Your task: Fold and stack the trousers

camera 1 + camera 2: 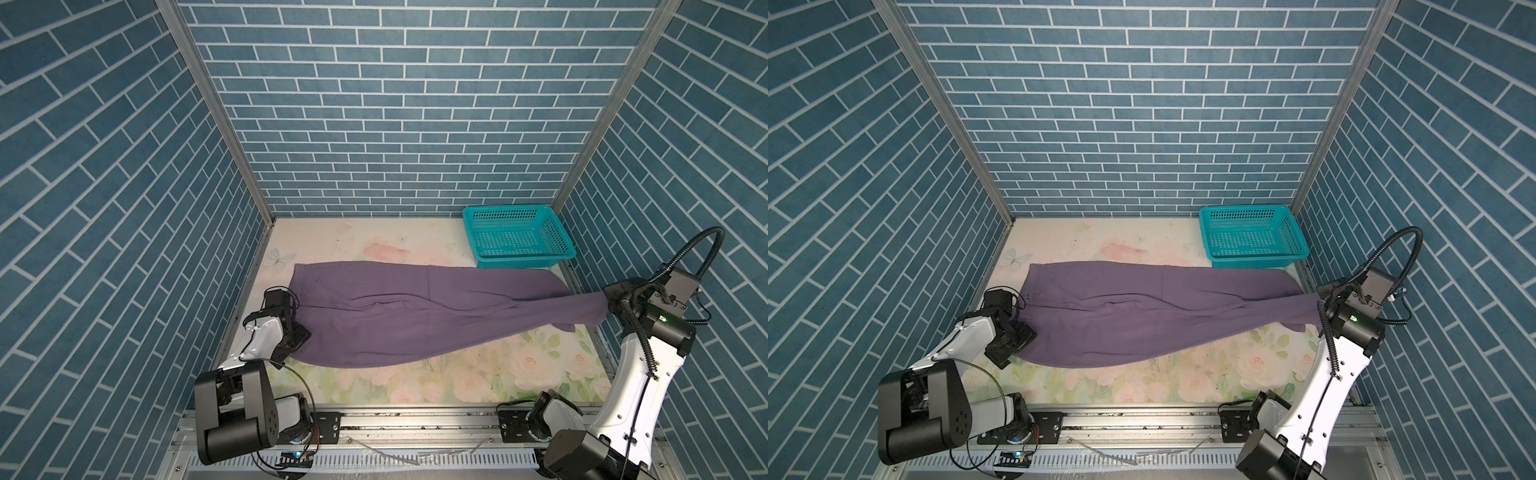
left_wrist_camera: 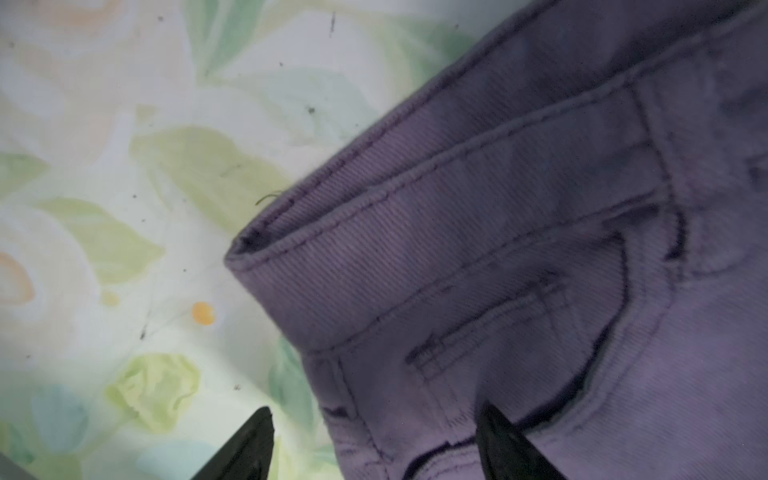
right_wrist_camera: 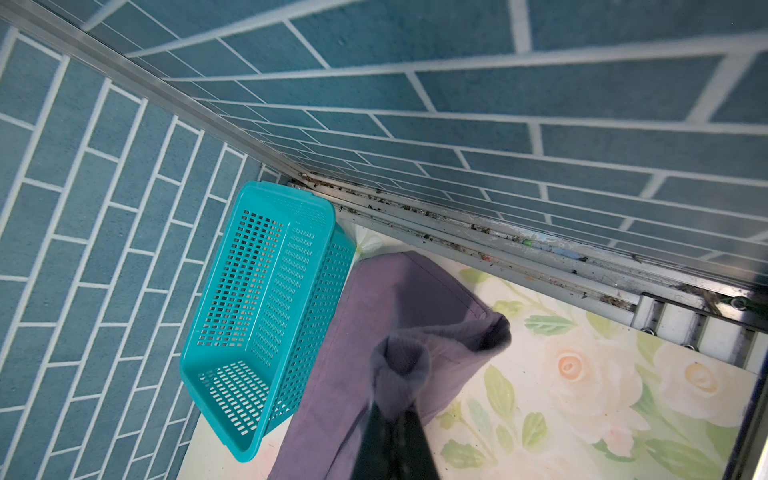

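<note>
Right jaws high, pinching trousers (image 1: 395,316) — left jaws low, apart.

trousers (image 1: 395,320): 1 pr, leg end pinched in right fingers (image 3: 386,440), waist end at spread left fingers (image 2: 249,444). basket (image 1: 528,261): 1, teal, near right fingers. worktop (image 1: 415,386): 1. arms: 2, 1 finger set ea.
</note>
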Action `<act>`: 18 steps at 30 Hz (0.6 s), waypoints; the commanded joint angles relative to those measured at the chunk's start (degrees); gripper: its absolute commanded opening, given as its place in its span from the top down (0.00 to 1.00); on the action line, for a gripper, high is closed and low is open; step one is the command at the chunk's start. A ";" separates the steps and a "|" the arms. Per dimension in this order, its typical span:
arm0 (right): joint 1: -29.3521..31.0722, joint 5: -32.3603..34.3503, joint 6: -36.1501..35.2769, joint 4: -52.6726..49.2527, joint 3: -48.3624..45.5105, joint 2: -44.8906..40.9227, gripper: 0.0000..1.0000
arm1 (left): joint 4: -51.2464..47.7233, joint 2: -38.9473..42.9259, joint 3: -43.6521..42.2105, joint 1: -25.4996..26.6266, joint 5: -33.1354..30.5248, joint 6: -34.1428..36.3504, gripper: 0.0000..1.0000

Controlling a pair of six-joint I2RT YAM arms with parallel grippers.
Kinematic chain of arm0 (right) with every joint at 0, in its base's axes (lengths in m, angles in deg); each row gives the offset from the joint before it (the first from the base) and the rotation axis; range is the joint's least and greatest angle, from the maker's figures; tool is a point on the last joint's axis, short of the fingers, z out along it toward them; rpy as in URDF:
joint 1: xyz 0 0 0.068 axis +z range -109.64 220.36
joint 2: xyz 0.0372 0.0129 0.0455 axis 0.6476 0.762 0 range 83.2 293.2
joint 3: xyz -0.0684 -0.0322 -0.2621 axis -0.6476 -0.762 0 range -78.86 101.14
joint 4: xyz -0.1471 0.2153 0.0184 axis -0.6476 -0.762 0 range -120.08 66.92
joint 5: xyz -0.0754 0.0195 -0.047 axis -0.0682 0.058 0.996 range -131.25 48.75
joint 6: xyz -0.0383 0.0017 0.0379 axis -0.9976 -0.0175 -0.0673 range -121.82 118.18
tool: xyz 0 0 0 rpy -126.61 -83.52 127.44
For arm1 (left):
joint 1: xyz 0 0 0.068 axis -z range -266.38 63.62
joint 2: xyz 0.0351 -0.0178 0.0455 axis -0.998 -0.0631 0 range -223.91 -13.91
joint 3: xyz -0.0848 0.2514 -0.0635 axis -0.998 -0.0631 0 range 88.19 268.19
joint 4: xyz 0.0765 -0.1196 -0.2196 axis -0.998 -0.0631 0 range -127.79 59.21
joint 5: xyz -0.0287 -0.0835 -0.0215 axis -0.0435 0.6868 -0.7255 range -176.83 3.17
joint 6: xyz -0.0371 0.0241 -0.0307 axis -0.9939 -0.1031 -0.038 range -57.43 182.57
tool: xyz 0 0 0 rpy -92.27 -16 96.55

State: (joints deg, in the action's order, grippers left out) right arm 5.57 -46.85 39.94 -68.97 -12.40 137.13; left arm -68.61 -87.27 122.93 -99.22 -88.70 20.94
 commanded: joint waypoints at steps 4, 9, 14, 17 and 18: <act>-0.06 1.13 1.22 1.90 4.12 0.47 1.00 | 4.12 -3.66 -1.23 -0.34 -1.60 0.05 0.93; -0.08 3.22 -0.07 0.38 5.76 0.56 1.00 | -0.14 -2.99 4.96 -1.33 0.70 0.19 1.00; -0.06 3.32 0.13 0.06 8.60 1.82 1.00 | -9.78 3.20 18.70 -3.71 2.44 1.11 1.00; -0.07 2.34 1.27 0.79 9.89 2.63 1.00 | -14.71 5.96 26.30 -4.75 1.91 2.36 1.00; -0.04 1.87 1.33 1.04 10.44 2.91 1.00 | -15.82 6.63 28.12 -5.07 1.88 2.86 1.00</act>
State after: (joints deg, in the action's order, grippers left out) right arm 5.59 -46.33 39.96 -70.41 -5.78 139.43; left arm -77.88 -83.12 146.23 -102.83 -84.88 21.97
